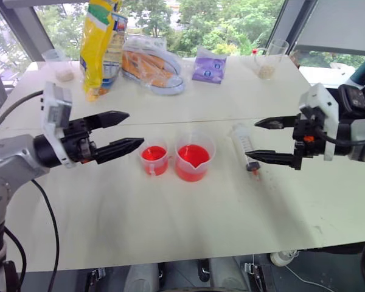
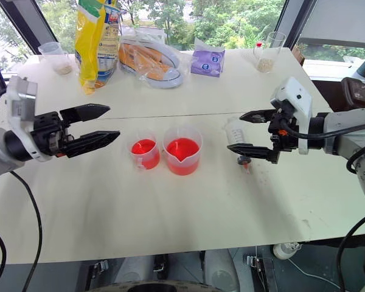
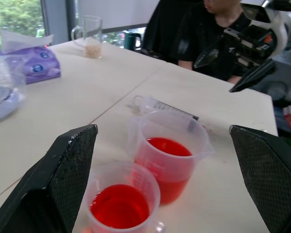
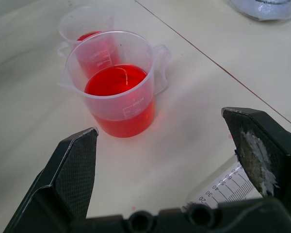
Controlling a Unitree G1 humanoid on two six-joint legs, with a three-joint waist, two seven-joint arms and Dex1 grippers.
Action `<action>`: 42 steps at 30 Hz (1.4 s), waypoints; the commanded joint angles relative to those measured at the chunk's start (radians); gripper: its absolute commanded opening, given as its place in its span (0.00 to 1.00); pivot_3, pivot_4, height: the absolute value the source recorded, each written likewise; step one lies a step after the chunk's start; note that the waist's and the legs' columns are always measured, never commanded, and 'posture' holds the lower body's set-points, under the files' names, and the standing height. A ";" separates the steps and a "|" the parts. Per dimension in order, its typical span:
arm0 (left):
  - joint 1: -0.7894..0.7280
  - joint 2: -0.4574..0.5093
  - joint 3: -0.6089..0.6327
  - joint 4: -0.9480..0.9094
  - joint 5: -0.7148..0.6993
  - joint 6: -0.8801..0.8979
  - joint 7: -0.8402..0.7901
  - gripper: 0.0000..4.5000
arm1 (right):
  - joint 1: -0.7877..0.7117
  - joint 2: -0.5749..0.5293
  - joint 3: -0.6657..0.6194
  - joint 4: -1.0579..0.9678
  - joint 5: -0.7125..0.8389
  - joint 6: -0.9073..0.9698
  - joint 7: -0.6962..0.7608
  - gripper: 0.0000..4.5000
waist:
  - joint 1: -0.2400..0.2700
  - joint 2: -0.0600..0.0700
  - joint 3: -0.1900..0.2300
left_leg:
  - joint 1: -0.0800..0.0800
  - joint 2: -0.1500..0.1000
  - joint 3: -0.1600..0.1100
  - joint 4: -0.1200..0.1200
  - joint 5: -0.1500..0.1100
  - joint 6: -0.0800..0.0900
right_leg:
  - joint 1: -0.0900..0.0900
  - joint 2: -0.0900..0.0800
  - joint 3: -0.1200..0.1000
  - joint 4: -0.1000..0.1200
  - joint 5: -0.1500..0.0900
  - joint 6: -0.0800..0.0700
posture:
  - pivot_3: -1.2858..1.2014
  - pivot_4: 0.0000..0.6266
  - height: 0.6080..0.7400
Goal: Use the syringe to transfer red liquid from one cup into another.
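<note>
Left gripper (image 1: 125, 131) and right gripper (image 1: 263, 140) both spread wide, holding nothing, hovering above the pale table (image 1: 170, 213). Between them: small clear cup (image 1: 154, 159) just beside the wider spouted beaker (image 1: 194, 161), both part-filled with translucent red liquid (image 4: 115, 80). The syringe (image 1: 244, 145) lies flat right of the beaker, under the right gripper; clear barrel, printed scale, reddish tip. Far edge: yellow bag (image 1: 100, 45), purple tissue pack (image 1: 209, 66).

left gripper (image 3: 167, 194) fingers spread wide, nothing between them, the small cup (image 3: 121, 204) of red liquid (image 3: 119, 206) beyond their tips. spouted beaker (image 3: 167, 153) touching just behind small cup, syringe (image 3: 162, 106) lying flat behind beaker. right gripper (image 3: 233, 60) beyond the beaker, person (image 3: 203, 34) seated behind.
</note>
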 commanded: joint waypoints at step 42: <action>-0.133 -0.069 -0.136 0.042 0.063 -0.052 -0.055 1.00 | -0.520 0.311 0.449 0.687 -0.344 0.481 -0.329 0.99 | -0.001 0.000 0.000 | -0.001 -0.001 0.001 0.000 0.000 -0.001 | -0.001 0.000 0.001 0.001 0.002 0.003 | 0.52 0.24 1.00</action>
